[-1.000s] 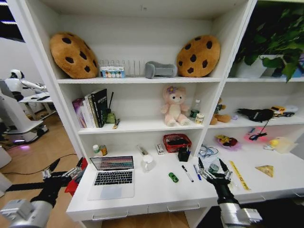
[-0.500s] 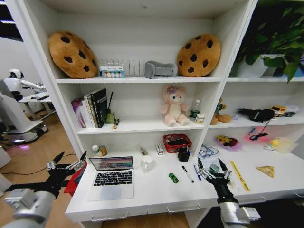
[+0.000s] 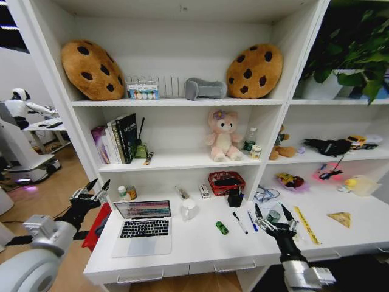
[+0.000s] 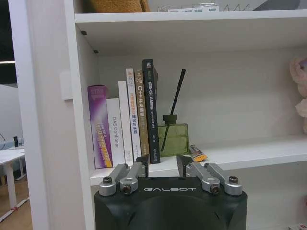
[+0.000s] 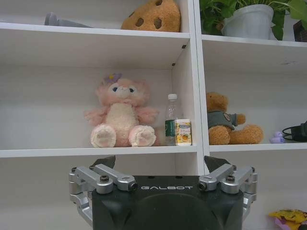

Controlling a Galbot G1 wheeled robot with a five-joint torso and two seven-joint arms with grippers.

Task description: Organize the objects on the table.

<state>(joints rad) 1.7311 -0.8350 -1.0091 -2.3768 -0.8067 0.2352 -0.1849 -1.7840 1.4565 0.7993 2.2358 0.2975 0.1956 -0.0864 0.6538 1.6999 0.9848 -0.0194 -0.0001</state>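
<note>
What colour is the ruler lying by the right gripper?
Yellow. The ruler shows best in the head view.

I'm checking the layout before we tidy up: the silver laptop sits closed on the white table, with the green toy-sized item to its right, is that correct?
Not quite. In the head view the silver laptop sits open, its lit screen standing up over the keyboard. The rest holds: it is on the white table, and the green toy-sized item lies to its right.

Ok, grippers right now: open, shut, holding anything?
Left gripper: partly open and closing, empty, in the air left of the laptop.
Right gripper: open, empty, above the table.
</note>
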